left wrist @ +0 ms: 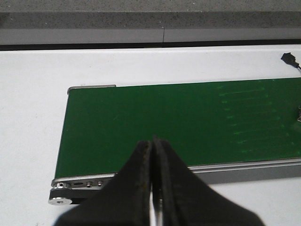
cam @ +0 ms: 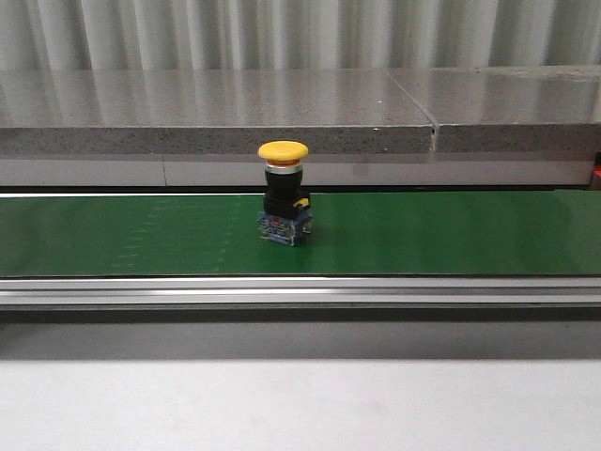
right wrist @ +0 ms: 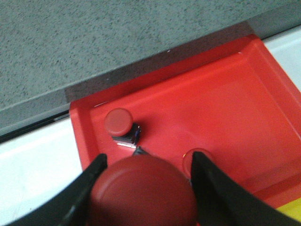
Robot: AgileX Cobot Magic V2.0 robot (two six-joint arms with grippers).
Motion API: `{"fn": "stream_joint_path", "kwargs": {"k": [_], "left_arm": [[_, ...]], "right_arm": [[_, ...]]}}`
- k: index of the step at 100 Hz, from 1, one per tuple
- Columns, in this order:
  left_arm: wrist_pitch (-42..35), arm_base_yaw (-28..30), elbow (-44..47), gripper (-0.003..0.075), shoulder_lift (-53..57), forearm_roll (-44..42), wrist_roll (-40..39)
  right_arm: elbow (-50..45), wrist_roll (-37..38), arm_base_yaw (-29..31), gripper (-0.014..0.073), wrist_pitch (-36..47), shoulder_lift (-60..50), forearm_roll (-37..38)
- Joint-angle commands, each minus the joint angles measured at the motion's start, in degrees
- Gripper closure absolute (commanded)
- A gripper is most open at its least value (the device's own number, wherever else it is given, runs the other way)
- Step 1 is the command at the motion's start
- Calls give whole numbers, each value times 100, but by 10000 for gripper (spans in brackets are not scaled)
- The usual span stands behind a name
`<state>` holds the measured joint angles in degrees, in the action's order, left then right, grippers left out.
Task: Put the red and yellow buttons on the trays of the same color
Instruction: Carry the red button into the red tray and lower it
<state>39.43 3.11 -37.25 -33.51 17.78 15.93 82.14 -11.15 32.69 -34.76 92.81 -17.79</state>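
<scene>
A yellow mushroom-head push button (cam: pixel 283 192) stood upright on the green conveyor belt (cam: pixel 451 235), near the middle of the front view, its yellow cap on top of a black body and a blue-and-grey contact block. The belt ran across the white bench (cam: pixel 300 404), with a grey speckled stone ledge (cam: pixel 216 113) behind it at twelve o'clock. Neither arm showed in that view.

In the left wrist view, the left tool (left wrist: pixel 153 143) hung over the near edge of the belt close to its roller end, its two black fingers pressed together with nothing between them. A small black connector (left wrist: pixel 288 58) lay on the bench toward two o'clock of that picture.

In the right wrist view, the right tool (right wrist: pixel 146 165) held a red mushroom-head button (right wrist: pixel 141 190) by its cap, one finger on each side, above the red tray (right wrist: pixel 225 94). Inside the tray a second red button (right wrist: pixel 120 124) stood upright, its cap on top of its black body. Another red cap (right wrist: pixel 188 157) peeked out beside the held one, mostly hidden by a finger. At five o'clock in that picture a sliver of the yellow tray (right wrist: pixel 289 207) showed beside the red one.
</scene>
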Motion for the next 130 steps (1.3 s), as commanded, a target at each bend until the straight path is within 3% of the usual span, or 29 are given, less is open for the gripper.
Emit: {"fn": "stream_joint_path", "kwargs": {"k": [1,49,130], "left_arm": [[-409,-52,-136,740,1,158,-3],[-409,-52,-136,740,1,158,-3],[-409,-52,-136,740,1,158,-3]], "right_arm": [[523,-3,80,459,174,114,-72],[2453,-3,88,459,-555,2148,-72],[2864,-14,48,459,81,3264,-116]]}}
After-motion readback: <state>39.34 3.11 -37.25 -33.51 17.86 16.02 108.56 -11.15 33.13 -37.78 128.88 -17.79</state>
